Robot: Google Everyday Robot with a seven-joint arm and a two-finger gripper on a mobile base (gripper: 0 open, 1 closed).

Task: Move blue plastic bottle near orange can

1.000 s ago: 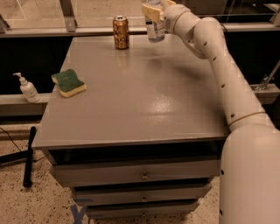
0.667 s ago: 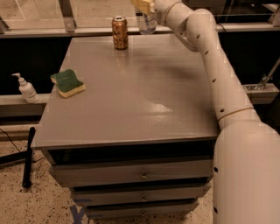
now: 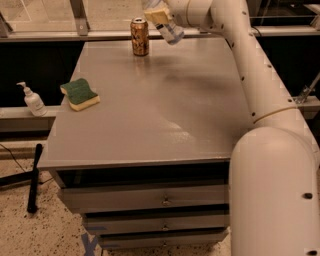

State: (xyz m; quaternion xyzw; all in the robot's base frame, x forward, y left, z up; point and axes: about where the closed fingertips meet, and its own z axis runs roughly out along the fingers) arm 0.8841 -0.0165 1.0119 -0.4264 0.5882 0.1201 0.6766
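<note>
The orange can (image 3: 140, 36) stands upright at the far edge of the grey table (image 3: 150, 115), left of middle. My gripper (image 3: 156, 14) is at the top of the view, just right of the can and above table level. It is shut on the blue plastic bottle (image 3: 171, 32), which hangs tilted in the air, its lower end pointing down to the right. The bottle's middle is hidden by the gripper. The bottle is close to the can but does not touch it.
A green and yellow sponge (image 3: 80, 93) lies near the table's left edge. A white pump-dispenser bottle (image 3: 32, 100) stands on a ledge left of the table. Drawers (image 3: 150, 200) are below the tabletop. A black rod (image 3: 34, 177) lies on the floor at the left.
My gripper has moved left with the bottle, from right of the can to close beside it. The bottle is now tilted. The can has not moved.
</note>
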